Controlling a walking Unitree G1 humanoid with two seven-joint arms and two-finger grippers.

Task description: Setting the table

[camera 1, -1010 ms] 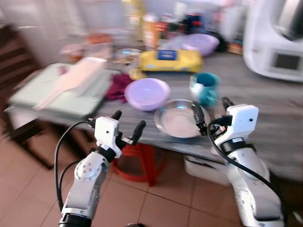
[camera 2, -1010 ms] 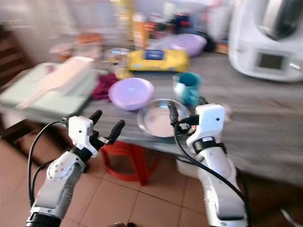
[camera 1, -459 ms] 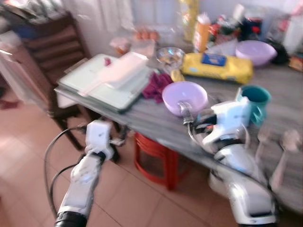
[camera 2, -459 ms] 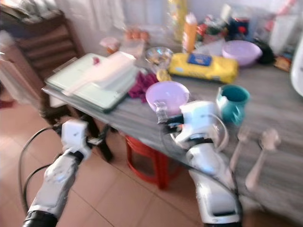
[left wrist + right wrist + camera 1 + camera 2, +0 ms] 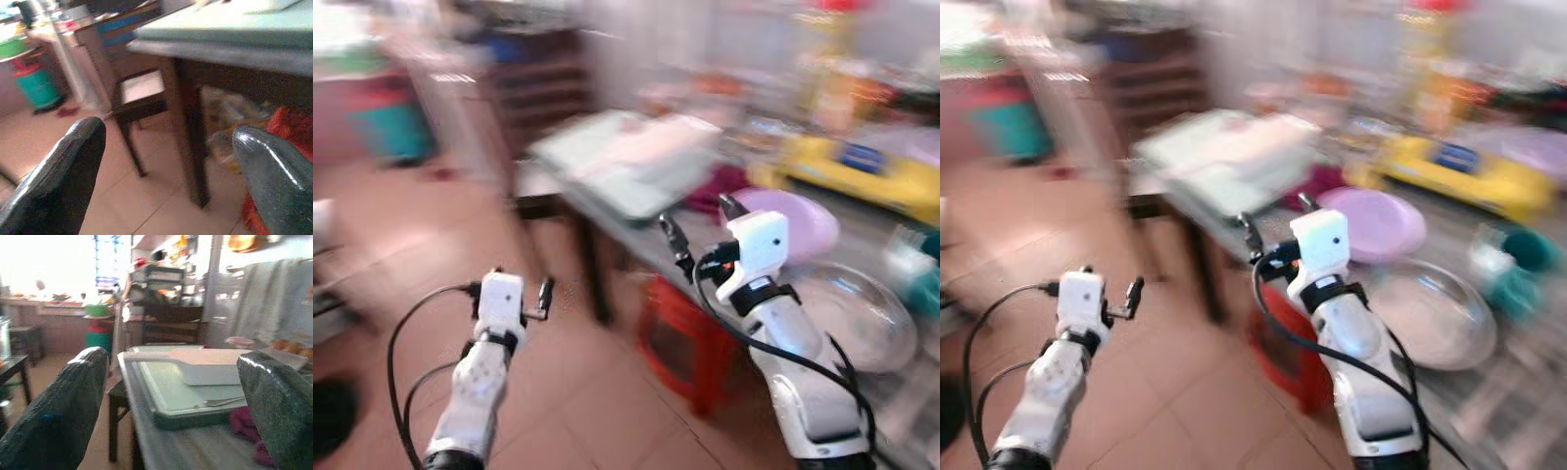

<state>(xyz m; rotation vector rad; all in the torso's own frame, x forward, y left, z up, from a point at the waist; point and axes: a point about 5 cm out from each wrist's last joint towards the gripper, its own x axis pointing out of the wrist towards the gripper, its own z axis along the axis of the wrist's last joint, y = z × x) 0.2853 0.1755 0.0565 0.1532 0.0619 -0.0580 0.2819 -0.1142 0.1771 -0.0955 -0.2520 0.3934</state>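
On your table, the steel bowl near the front edge and the purple bowl just behind it both look empty, though blur hides detail. The pale green tray carries a flat white paddle-shaped piece, long axis along the tray. Left end effector hangs over the floor, right end effector at the table's edge, both spread wide, holding nothing.

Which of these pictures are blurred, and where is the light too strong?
Both eye views are smeared by motion, worst on the far table clutter; the right gripper and left gripper stay fairly sharp. The left wrist view is mildly soft around the table leg. The right wrist view is washed out at its bright window area, with the green tray readable.
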